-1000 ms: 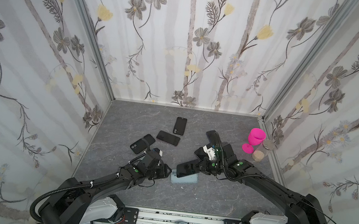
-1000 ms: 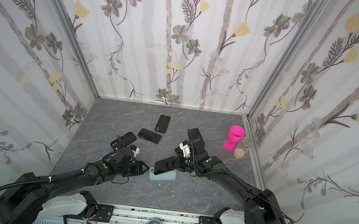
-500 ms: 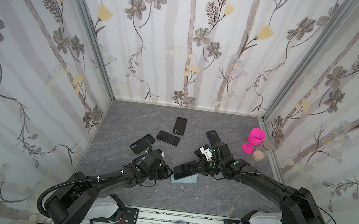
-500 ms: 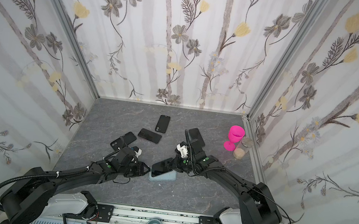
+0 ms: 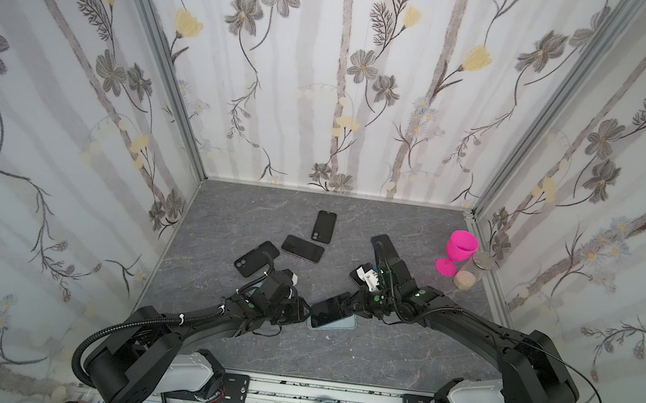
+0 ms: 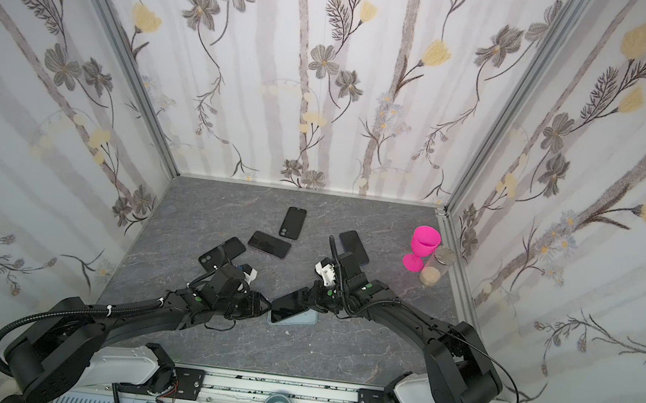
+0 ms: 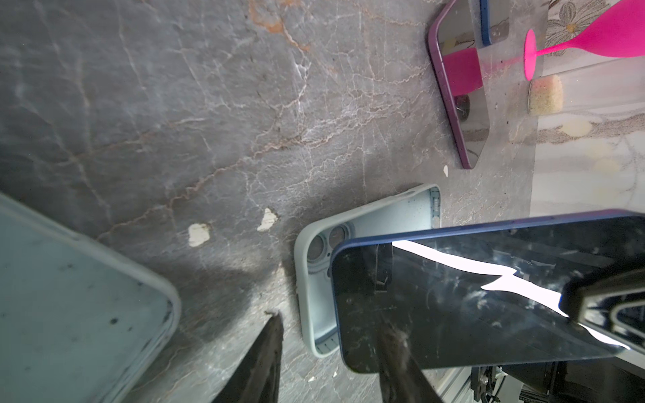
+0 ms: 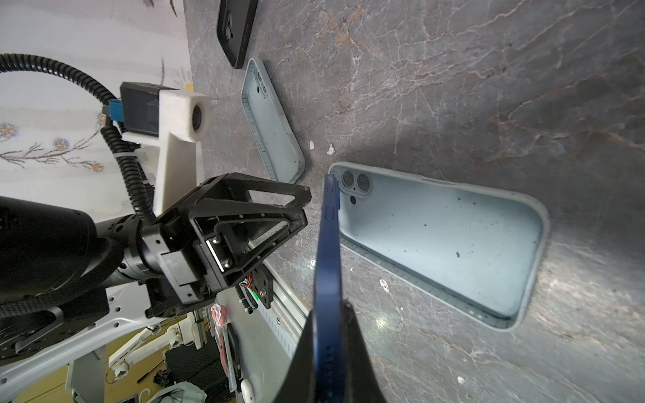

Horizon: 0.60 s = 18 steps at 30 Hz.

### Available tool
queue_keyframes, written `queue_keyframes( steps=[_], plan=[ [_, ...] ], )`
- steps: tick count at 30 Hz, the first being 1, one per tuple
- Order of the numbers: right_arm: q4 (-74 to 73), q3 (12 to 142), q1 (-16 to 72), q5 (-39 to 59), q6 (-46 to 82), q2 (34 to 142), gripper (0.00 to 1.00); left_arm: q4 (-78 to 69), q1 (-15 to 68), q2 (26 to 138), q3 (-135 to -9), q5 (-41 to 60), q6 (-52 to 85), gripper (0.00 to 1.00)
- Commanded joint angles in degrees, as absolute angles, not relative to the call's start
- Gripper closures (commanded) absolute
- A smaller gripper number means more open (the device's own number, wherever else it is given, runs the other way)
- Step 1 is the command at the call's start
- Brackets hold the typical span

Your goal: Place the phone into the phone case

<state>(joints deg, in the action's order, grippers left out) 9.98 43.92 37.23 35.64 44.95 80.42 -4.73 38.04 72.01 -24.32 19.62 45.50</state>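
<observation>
1. Right gripper (image 8: 328, 310) is clamped on one short end of the phone (image 8: 326, 244). Dark screen up, blue rim, held tilted with the free end low.
2. Left gripper (image 7: 331, 324) is partly open and holds nothing we can see. It sits just beside the camera-hole end of the phone case (image 8: 436, 244). We cannot tell whether a finger touches the phone's low end.
3. The case lies open side up on the desk (image 5: 376, 364), toward the front edge, about midway along it. The phone hangs over it, low end at the camera-hole end. Contact there is unclear.
4. Both top views show the phone skewed to the case, long edges not parallel. We'd square that first.
5. Then we'd tuck the low end's corners under the lip and lay the held end down flat, no dragging.
6. We'd use the left gripper to brace the case's short end. The case looks soft and light and will likely slide.
7. The right fingers straddle the held end, so that end can't seat while pinched. We'd let go once the low end is in, then press the corners from above.
8. Risk: pressing while skewed rides the rim over the lip or kicks the case sideways.
9. Writing: none readable. The screen shows only glare, and we see no logo on phone, case or grippers. The second pale case (image 8: 268, 122) and black case (image 8: 234, 31) nearby carry no legible marks either.
</observation>
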Motion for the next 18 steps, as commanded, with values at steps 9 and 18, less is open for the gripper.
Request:
queue_keyframes(
  steps=[9,18],
  plan=[
    [6.4,43.9,37.3,37.2,45.0,81.6,1.0,-6.9,38.0,74.0,-24.4,20.9,46.4,0.59],
    [5.9,43.6,37.3,37.3,45.2,82.1,1.0,-7.1,38.0,74.4,-24.3,21.4,46.1,0.62]
  ],
)
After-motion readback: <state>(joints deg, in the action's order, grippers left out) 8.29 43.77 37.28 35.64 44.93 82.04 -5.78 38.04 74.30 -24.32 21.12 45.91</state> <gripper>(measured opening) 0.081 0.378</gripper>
